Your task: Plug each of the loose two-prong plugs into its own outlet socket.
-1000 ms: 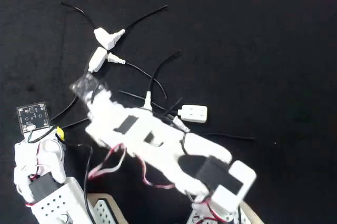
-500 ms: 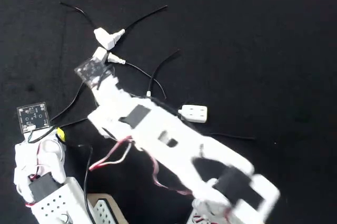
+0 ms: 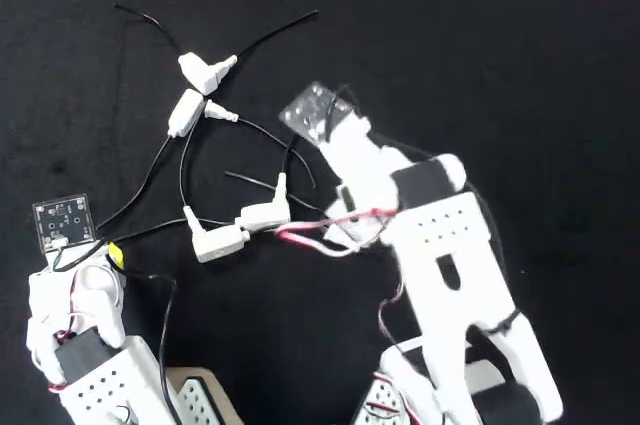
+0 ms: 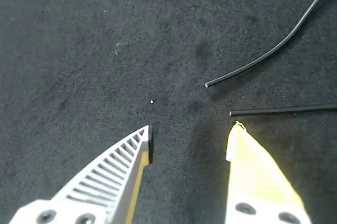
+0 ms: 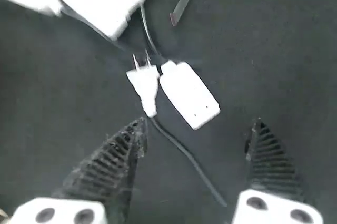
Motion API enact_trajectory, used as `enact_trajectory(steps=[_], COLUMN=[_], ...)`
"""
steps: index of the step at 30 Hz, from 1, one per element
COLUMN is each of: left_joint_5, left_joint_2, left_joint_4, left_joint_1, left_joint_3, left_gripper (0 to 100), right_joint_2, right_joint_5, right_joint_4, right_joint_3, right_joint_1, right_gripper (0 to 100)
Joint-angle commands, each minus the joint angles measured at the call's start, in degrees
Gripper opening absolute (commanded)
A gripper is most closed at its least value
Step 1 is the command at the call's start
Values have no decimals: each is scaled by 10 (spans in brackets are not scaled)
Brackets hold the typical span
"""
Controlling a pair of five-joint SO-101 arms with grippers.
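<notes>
Hovering, fingers apart: right gripper [image 5: 198, 125] over two-prong plug [image 5: 143, 81] (prongs bare) just beside outlet socket [image 5: 189, 95]; left gripper [image 4: 192, 126] likewise spread above table [image 4: 79, 50].

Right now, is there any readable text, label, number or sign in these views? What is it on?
No text can be read in any view.
Small black square board near the table's left edge: pale marks, too small to read.
White socket block: faint marks at one end, too blurred to read.
Two-prong plug beside it: no print visible.
</notes>
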Motion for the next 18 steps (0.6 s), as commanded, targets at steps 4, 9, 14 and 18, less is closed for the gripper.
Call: enact_trajectory(steps=[4, 9, 14, 18], left_joint_5=[4, 4, 4, 4], left_joint_2=[0, 0, 0, 0], left_joint_4=[4, 4, 4, 4], left_joint_1=[7, 7, 7, 7], left_joint_3=[11, 11, 11, 11], left_gripper=[234, 234, 234, 234], right_joint_2=[35, 33, 37, 38], right_joint_5=[316, 430, 454, 479], right_joint_4=[-236, -331, -371, -403], right_joint_3=[189, 288, 288, 289], right_joint_1=[88, 91, 91, 91], right_gripper=[295, 299, 388, 391])
